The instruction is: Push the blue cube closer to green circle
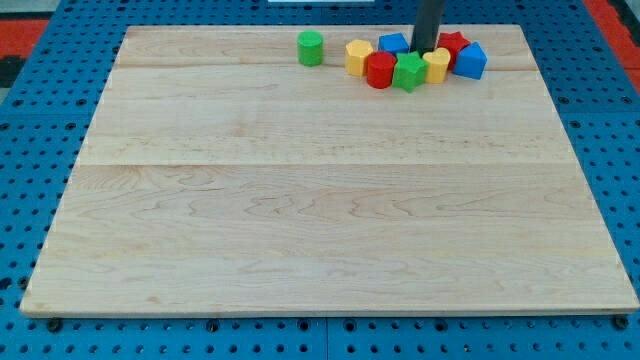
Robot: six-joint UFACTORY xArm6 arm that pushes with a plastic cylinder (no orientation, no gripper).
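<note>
Blocks all bunched at the view's top edge of the bench, right of centre. Green circle stands alone, at the view's left of the bunch, apart from it.

Cluster, left to right: yellow block, red cylinder, green star, yellow block two, blue triangle at the right end. Behind them the blue cube and a red block, both partly hidden.

My rod comes down into the middle of the cluster; my tip sits between the rear blue block and the red block, just above the green star. Blue cube lies to the tip's left, near it but apart.

No pincer on this rig, so nothing is held.
</note>
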